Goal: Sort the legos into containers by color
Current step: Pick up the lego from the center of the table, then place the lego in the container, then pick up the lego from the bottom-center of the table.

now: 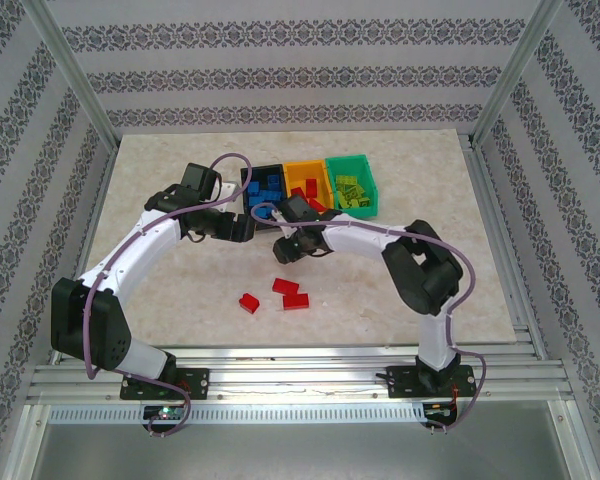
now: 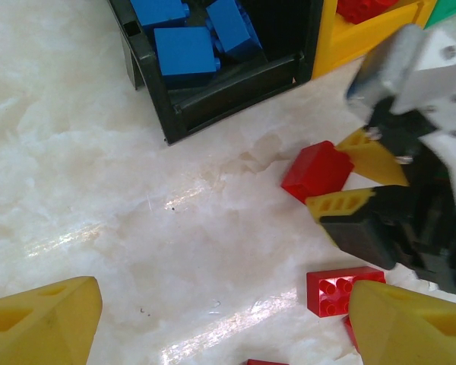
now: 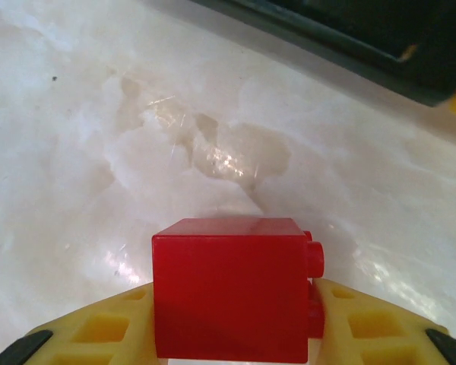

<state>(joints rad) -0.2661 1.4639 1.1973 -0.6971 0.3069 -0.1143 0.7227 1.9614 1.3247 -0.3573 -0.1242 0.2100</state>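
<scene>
Pinching a red brick just before the black bin, the right gripper seems bound for the orange-yellow bin beside it, while the left gripper hovers wide open, empty, nearby.

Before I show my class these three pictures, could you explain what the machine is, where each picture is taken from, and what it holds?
Two robot arms are bolted to the near edge of a table. One picture looks down from above. The other two come from a camera on each wrist. At the back stand three joined containers: a black bin, an orange-yellow bin and a green bin. A few loose red bricks lie on the table. The right gripper is clamped on a red brick. The left gripper is open and holds nothing.
</scene>
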